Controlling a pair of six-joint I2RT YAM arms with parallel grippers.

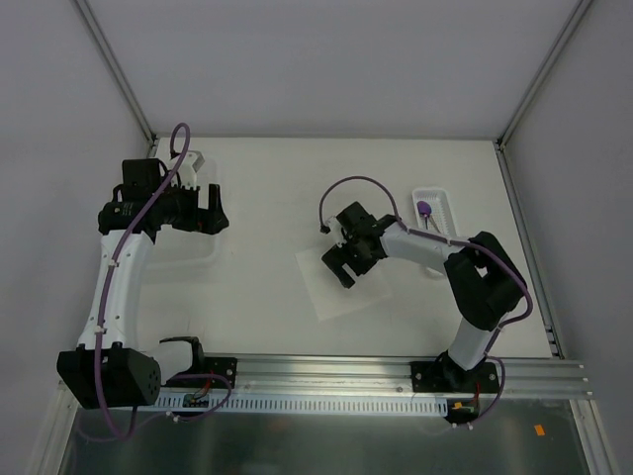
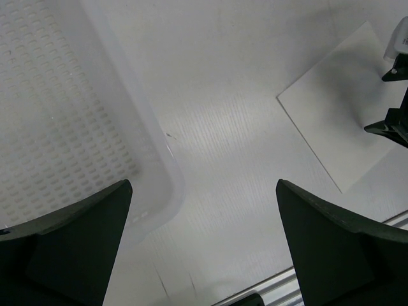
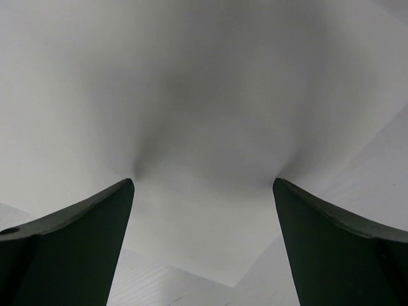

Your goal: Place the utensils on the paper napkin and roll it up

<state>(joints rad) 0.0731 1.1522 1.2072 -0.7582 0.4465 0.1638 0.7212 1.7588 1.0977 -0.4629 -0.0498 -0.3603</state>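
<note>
The paper napkin (image 1: 341,297) lies flat on the table, right of the middle. It fills the right wrist view (image 3: 204,115) and shows at the right of the left wrist view (image 2: 338,121). My right gripper (image 1: 341,265) is open and empty, low over the napkin's far part, its fingertips (image 3: 127,188) at or just above the paper. My left gripper (image 1: 211,213) is open and empty at the left, beside a white perforated basket (image 2: 64,127). The utensils lie in a small white tray (image 1: 443,201) at the back right, as thin shapes (image 1: 435,230) too small to tell apart.
A purple item (image 1: 424,209) sits in the small tray. The white basket (image 1: 183,252) stands under the left arm. An aluminium rail (image 1: 396,376) runs along the near edge. White walls enclose the table.
</note>
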